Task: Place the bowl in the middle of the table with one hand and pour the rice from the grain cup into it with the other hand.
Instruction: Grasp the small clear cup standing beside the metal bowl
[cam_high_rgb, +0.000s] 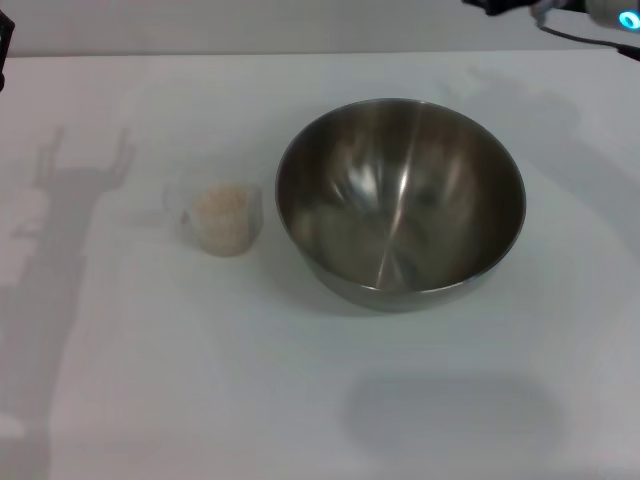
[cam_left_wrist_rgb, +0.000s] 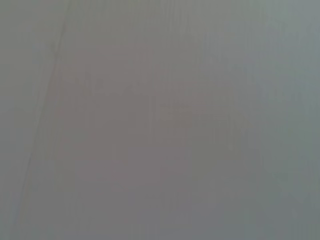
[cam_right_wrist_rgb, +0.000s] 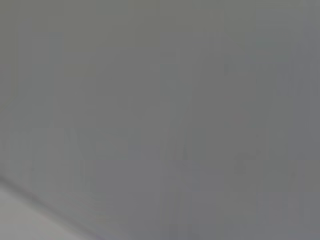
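Bowl (cam_high_rgb: 400, 205) sits upright near mid-table (cam_high_rgb: 200, 380), empty. Cup (cam_high_rgb: 222, 219) just to its left, apart from it, upright, rice (cam_high_rgb: 220, 205) inside. Right arm (cam_high_rgb: 570, 12) only a sliver at far right corner; left arm barely visible at far left edge; neither gripper's fingers in view, can't tell their state.
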